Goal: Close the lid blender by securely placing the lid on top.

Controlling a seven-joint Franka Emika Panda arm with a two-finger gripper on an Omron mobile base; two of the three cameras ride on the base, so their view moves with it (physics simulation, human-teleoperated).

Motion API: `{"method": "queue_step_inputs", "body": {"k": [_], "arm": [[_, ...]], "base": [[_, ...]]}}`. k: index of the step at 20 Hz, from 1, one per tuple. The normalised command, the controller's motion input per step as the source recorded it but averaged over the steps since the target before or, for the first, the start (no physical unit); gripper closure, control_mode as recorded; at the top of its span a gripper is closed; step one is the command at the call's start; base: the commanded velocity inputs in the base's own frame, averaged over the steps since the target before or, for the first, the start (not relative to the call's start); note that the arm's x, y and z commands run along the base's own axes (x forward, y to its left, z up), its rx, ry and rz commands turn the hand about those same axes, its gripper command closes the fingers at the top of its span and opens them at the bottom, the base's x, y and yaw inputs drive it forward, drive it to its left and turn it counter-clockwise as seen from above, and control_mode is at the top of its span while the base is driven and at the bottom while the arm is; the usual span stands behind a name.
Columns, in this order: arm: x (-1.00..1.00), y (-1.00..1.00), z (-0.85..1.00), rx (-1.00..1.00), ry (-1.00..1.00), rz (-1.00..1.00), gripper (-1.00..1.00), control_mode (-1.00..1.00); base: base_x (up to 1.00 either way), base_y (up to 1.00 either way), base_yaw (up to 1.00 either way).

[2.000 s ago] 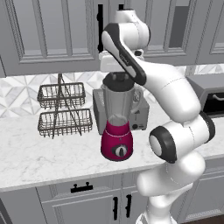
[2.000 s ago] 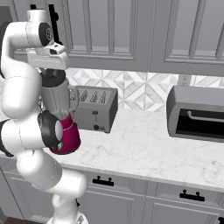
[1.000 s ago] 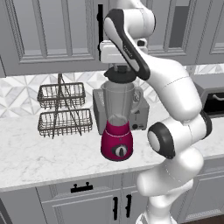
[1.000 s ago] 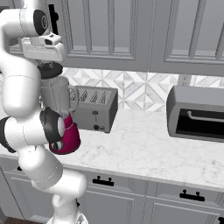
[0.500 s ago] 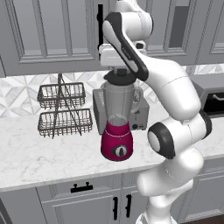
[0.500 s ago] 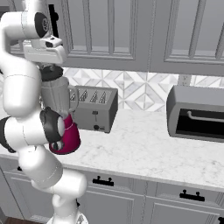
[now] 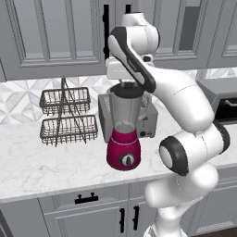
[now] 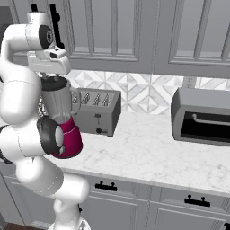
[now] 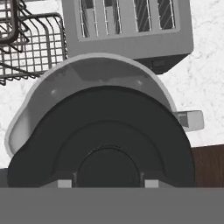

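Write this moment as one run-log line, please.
phase: placing | lid: over blender jar mouth | gripper: holding lid | seated: cannot tell

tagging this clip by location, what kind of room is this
A home-style kitchen, rendered rather than real: a marble-look counter under grey cabinets, with a toaster, a blender and a small countertop oven standing on it.

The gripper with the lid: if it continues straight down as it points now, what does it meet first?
Probably the blender jar's open rim. The gripper holds the lid just above the jar's mouth, slightly off centre in the hand view; whether they already touch is unclear.
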Motion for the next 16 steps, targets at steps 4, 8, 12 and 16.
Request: {"method": "queue_step_inputs", "body": {"k": [4, 8, 12, 16], "arm": [[0.01, 0.0, -0.04, 0.0, -0.04, 0.0, 1.0, -1.0], [0.1, 0.0, 0.0, 0.0, -0.06, 0.0, 1.0, -1.0], [0.13, 0.0, 0.0, 0.0, -0.08, 0.0, 1.0, -1.0], [0.1, 0.0, 0.0, 0.0, -0.09, 0.0, 1.0, -1.0]], "base": [[0.0, 0.0, 0.0], [0.0, 0.0, 0.0], [0.0, 0.0, 0.0], [0.0, 0.0, 0.0]]}}
